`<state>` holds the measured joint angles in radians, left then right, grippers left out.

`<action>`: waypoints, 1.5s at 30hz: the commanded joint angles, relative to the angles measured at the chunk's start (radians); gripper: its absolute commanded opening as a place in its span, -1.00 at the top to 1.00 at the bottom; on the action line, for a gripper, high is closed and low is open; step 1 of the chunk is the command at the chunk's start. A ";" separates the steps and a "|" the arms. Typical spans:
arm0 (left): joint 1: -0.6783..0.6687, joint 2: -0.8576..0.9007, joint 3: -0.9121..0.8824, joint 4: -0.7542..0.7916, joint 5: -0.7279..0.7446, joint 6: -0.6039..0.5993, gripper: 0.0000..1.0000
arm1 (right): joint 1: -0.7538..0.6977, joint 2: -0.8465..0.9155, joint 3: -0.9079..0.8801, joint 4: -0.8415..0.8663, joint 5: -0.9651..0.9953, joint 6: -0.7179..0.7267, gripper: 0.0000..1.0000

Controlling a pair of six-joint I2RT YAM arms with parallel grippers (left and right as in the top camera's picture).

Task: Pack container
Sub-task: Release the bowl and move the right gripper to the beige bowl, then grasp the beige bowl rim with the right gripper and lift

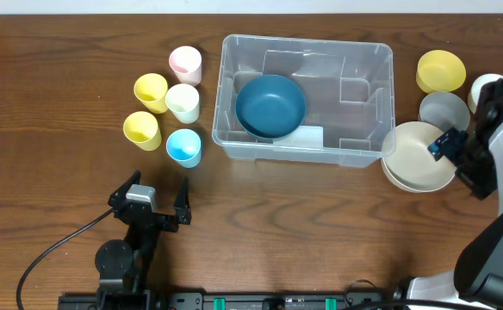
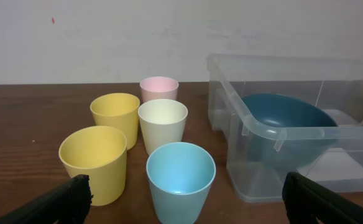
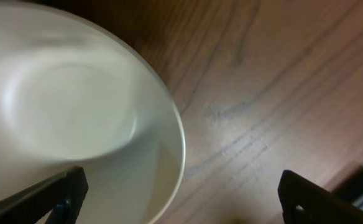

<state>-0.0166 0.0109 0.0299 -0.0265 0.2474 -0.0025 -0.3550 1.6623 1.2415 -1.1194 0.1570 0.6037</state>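
The container (image 1: 307,41), a large clear bin, stands at mid-table and also shows at the right of the left wrist view as the container (image 2: 275,134). A dark blue bowl (image 1: 270,105) lies inside it. My left gripper (image 1: 152,196) is open near the front edge, pointing at a light blue cup (image 2: 180,180) that stands ahead of its fingers (image 2: 69,200), apart from them. My right gripper (image 1: 455,160) is open over the right rim of a cream bowl (image 1: 415,157). One finger is above the cream bowl (image 3: 76,118) and the other above bare wood. Neither gripper holds anything.
Left of the bin stand a pink cup (image 1: 185,64), a cream cup (image 1: 183,102) and two yellow cups (image 1: 151,90) (image 1: 141,129). Right of it are a yellow bowl (image 1: 441,71) and a grey bowl (image 1: 444,110). A cable (image 1: 53,250) trails at the front left.
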 commanded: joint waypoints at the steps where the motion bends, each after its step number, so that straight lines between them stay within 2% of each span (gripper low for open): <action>1: 0.005 -0.007 -0.026 -0.020 -0.001 0.006 -0.96 | -0.007 -0.002 -0.084 0.055 0.011 -0.023 -0.98; 5: 0.005 -0.007 -0.026 -0.020 -0.001 0.006 -0.96 | -0.009 -0.002 -0.160 0.130 0.011 -0.023 -0.99; 10: 0.005 -0.007 -0.026 -0.020 -0.001 0.006 -0.96 | -0.026 -0.002 -0.178 0.146 0.011 -0.034 -0.98; 14: 0.005 -0.007 -0.026 -0.020 -0.001 0.006 -0.96 | -0.053 -0.002 -0.191 0.149 0.011 -0.044 -0.87; 17: 0.005 -0.007 -0.026 -0.020 -0.001 0.006 -0.96 | -0.073 -0.002 -0.222 0.173 0.011 -0.045 -0.64; 21: 0.005 -0.007 -0.026 -0.020 -0.001 0.006 -0.96 | -0.084 -0.002 -0.257 0.217 0.000 -0.105 -0.59; 23: 0.005 -0.007 -0.026 -0.020 -0.001 0.006 -0.96 | -0.084 -0.002 -0.264 0.223 0.000 -0.112 -0.45; 27: 0.005 -0.007 -0.026 -0.020 -0.001 0.006 -0.96 | -0.084 -0.002 -0.264 0.225 0.000 -0.112 0.18; 30: 0.005 -0.007 -0.026 -0.020 -0.001 0.006 -0.96 | -0.084 -0.002 -0.264 0.220 0.000 -0.103 0.46; 32: 0.005 -0.007 -0.026 -0.020 -0.001 0.006 -0.96 | -0.085 -0.002 -0.264 0.213 0.000 -0.103 0.70; 33: 0.005 -0.007 -0.026 -0.020 -0.001 0.006 -0.96 | -0.088 -0.002 -0.264 0.210 0.000 -0.103 0.89; 34: 0.005 -0.007 -0.026 -0.020 -0.001 0.006 -0.96 | -0.092 -0.002 -0.264 0.205 0.000 -0.103 0.97; 41: 0.005 -0.007 -0.026 -0.020 -0.001 0.006 -0.96 | -0.159 -0.013 -0.192 0.094 0.008 -0.104 0.97; 45: 0.005 -0.007 -0.026 -0.020 -0.001 0.006 -0.96 | -0.210 -0.055 0.000 -0.075 0.031 -0.105 0.98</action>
<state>-0.0166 0.0109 0.0299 -0.0261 0.2474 -0.0025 -0.5278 1.6344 1.1217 -1.1465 0.1078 0.5068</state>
